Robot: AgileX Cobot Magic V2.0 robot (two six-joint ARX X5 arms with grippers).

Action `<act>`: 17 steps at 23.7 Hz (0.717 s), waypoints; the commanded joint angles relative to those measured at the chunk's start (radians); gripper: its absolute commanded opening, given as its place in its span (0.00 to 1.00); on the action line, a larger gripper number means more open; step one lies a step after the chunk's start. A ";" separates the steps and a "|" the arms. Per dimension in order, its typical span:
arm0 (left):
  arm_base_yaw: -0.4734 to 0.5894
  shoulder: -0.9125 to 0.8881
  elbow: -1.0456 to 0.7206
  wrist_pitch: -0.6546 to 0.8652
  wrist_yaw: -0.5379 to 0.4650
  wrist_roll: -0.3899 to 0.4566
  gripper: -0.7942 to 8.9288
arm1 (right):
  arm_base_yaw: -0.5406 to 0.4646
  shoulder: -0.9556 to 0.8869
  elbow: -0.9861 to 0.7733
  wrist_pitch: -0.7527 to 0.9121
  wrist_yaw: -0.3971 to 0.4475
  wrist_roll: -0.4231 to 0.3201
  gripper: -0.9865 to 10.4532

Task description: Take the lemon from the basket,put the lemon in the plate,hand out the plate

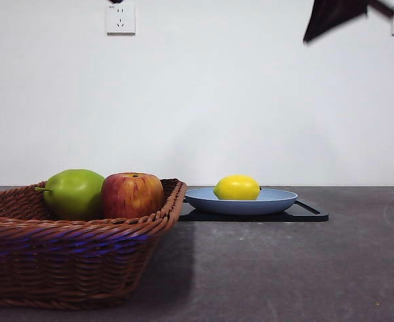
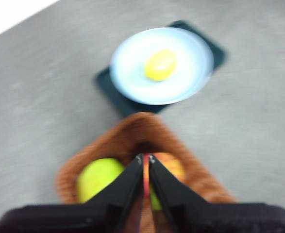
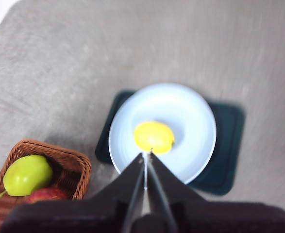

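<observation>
Since the lemon (image 1: 237,187) already lies in the plate (image 1: 277,200) on the black tray (image 1: 311,215), drawing my arms back comes next: my right gripper (image 3: 146,156), fingers pressed together, moves fast high above; it stays closed and leaves the plate where it is. My left gripper (image 2: 145,158), also closed, moves over the basket (image 1: 82,248) holding the pear (image 1: 74,193) and apple (image 1: 132,194).
</observation>
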 commanded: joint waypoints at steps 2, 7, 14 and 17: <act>0.103 0.006 0.014 0.009 0.042 0.056 0.09 | 0.095 -0.130 -0.034 0.008 0.177 -0.056 0.09; 0.237 -0.013 -0.008 0.059 0.164 0.081 0.09 | 0.204 -0.395 -0.201 0.135 0.348 -0.062 0.09; 0.319 -0.178 -0.223 0.279 0.240 0.079 0.09 | 0.225 -0.659 -0.525 0.344 0.381 -0.062 0.09; 0.330 -0.270 -0.340 0.338 0.243 0.073 0.09 | 0.228 -0.753 -0.670 0.439 0.402 -0.062 0.09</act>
